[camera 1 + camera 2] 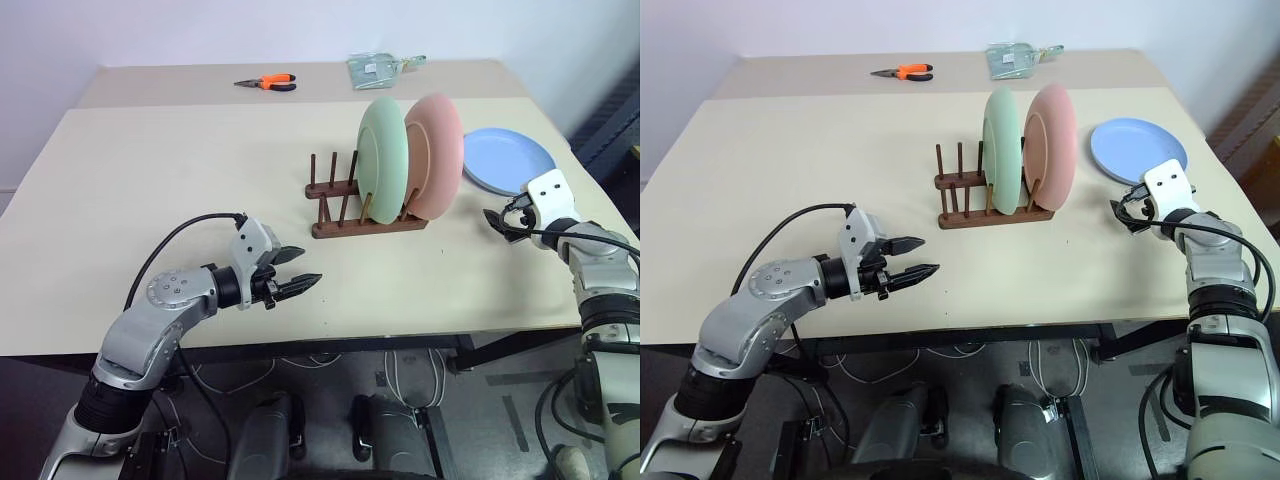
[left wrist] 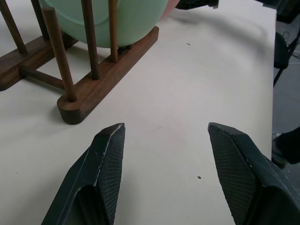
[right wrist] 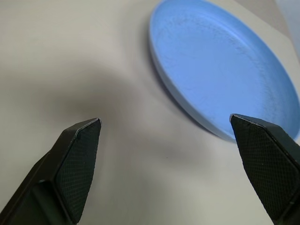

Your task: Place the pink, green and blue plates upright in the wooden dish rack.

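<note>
**Two plates up, blue plate flat on the desk**

From my head I see the whole desk (image 1: 150,200). The wooden dish rack (image 1: 365,222) sits near the middle. The green plate (image 1: 383,158) and the pink plate (image 1: 436,155) stand upright in it, side by side, the pink one nearer my right side. Some pegs on the left of the rack are bare. The blue plate (image 1: 508,160) lies flat on the desk, just to the right of the rack.

My left wrist view shows the rack's pegs and rail up close, with the green plate's bottom edge between the pegs. My right wrist view shows the blue plate's rim up close, just past my fingertips.

My left end effector (image 1: 297,283) hangs low over the desk in front of the rack, pointing at it. Its fingers are spread and hold nothing. My right end effector (image 1: 503,222) is near the blue plate's front edge, a little apart from it. Its fingers are spread wide and hold nothing.

Far back on the desk lie orange-handled pliers (image 1: 268,83) and a clear dustpan (image 1: 380,69).
</note>
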You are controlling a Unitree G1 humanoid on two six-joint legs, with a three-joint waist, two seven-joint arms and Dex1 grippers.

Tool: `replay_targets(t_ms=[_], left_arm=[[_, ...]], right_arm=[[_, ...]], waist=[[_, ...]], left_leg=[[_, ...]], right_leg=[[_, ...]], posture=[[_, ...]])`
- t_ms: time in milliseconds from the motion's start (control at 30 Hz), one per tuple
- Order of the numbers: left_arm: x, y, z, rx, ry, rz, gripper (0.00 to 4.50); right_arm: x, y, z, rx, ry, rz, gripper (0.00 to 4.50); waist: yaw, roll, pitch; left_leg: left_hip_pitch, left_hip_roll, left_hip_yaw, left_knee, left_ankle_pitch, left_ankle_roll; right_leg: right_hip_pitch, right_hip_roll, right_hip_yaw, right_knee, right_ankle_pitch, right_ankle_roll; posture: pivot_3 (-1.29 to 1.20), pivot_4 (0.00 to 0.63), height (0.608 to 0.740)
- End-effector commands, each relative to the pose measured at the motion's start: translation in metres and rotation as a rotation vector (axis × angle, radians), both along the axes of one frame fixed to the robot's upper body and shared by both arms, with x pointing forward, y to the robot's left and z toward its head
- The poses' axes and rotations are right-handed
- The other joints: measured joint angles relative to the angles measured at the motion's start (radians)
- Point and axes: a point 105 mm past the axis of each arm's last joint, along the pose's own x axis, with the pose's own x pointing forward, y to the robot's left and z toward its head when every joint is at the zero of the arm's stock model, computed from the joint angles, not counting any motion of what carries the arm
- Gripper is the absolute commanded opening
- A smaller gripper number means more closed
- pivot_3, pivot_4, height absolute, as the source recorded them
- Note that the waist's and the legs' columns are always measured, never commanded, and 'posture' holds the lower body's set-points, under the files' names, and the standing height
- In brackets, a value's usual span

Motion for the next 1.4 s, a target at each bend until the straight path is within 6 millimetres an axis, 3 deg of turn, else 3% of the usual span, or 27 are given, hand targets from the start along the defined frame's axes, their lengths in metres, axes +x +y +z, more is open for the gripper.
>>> replay_targets(t_ms=[33, 133, 300, 900, 1333, 1400], left_arm=[[-0.003, -0.001, 0.005, -0.008, -0.037, -0.011, 2.90], [-0.003, 0.000, 0.005, -0.021, -0.037, 0.002, 2.90], [-0.004, 0.000, 0.003, -0.023, -0.035, 0.003, 2.90], [0.003, -0.002, 0.007, -0.014, -0.049, 0.004, 2.90], [0.003, 0.002, 0.008, -0.008, -0.052, 0.017, 2.90], [0.003, 0.002, 0.008, -0.007, -0.054, 0.017, 2.90]], right_arm=[[0.008, 0.001, 0.015, -0.014, -0.057, -0.018, 4.48], [0.011, 0.002, 0.016, -0.007, -0.061, -0.024, 3.60], [0.012, 0.000, 0.019, -0.031, -0.077, -0.044, 1.06], [0.013, -0.002, 0.027, -0.035, -0.108, -0.053, 1.06], [0.007, -0.003, 0.018, -0.088, -0.054, 0.003, 1.06], [0.005, -0.001, 0.016, -0.120, -0.036, 0.023, 1.59]], waist=[[-0.001, 0.000, 0.000], [-0.001, 0.000, 0.000], [0.002, 0.000, 0.000], [0.000, 0.000, 0.000], [0.000, 0.000, 0.000], [-0.001, 0.000, 0.000]], left_leg=[[0.000, 0.000, 0.000, 0.000, 0.000, 0.000], [0.000, 0.000, 0.000, 0.000, 0.000, 0.000], [0.000, 0.000, 0.000, 0.000, 0.000, 0.000], [0.001, 0.000, 0.000, 0.000, 0.000, 0.000], [0.009, 0.000, 0.000, -0.002, 0.000, 0.000], [0.009, 0.000, 0.000, -0.002, 0.000, 0.000]], right_leg=[[0.000, 0.000, 0.000, 0.000, 0.000, 0.000], [0.000, 0.000, 0.000, 0.000, 0.000, 0.000], [0.001, 0.000, 0.000, 0.000, 0.000, 0.000], [0.002, 0.000, 0.000, 0.000, 0.000, 0.000], [0.009, 0.000, 0.000, -0.001, 0.000, 0.000], [0.009, 0.000, 0.000, -0.001, 0.000, 0.000]], posture=[[0.00, 0.150, 0.740], [0.00, 0.150, 0.740], [0.00, 0.150, 0.740], [0.00, 0.150, 0.740], [0.00, 0.150, 0.740], [0.00, 0.150, 0.740]])
